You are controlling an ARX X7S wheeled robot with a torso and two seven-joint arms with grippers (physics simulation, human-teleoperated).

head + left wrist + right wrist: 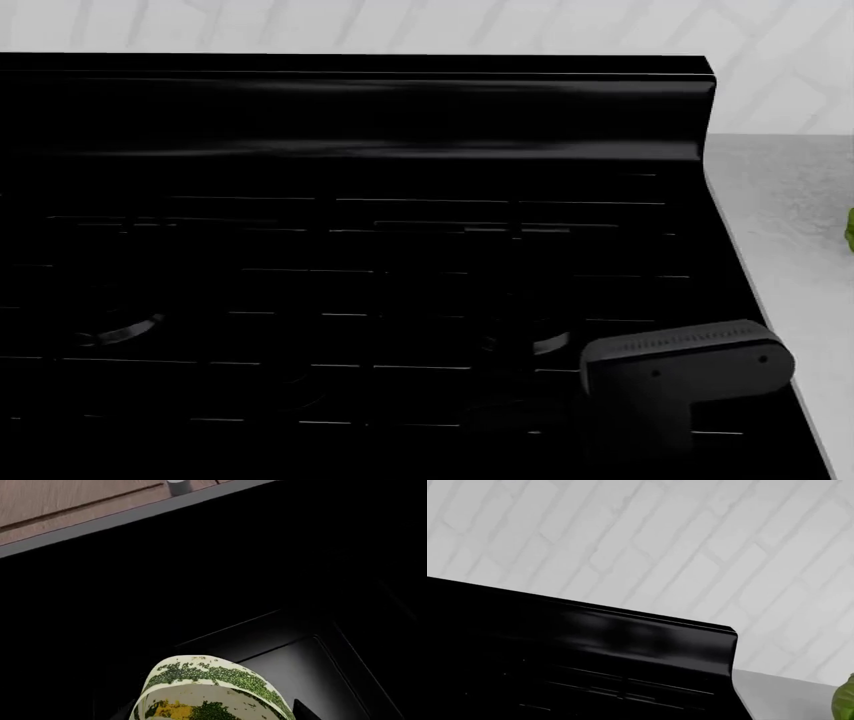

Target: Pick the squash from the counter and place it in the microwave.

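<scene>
Although the squash [212, 690] is missing from the head and right wrist views, it is seen in the left wrist view, striped green and cream with a yellow patch, close against the camera and flanked by dark finger tips [303, 711] of the left gripper [213, 715]. It appears to be gripped there, before a black recessed cavity [293, 665], with brown wood panels [73, 502] and a grey edge beyond. In the head view the black stove top [360, 250] is shown in part, with its raised back panel [360, 110], the white counter [787, 210] beside it, and a dark grey part of the right arm [681, 375] over the stove's near corner. A white brick wall [640, 540] is shown by the right wrist view, with a green leafy thing [846, 700] at the counter's edge. The right gripper's jaws are seen nowhere, so their state cannot be told.
</scene>
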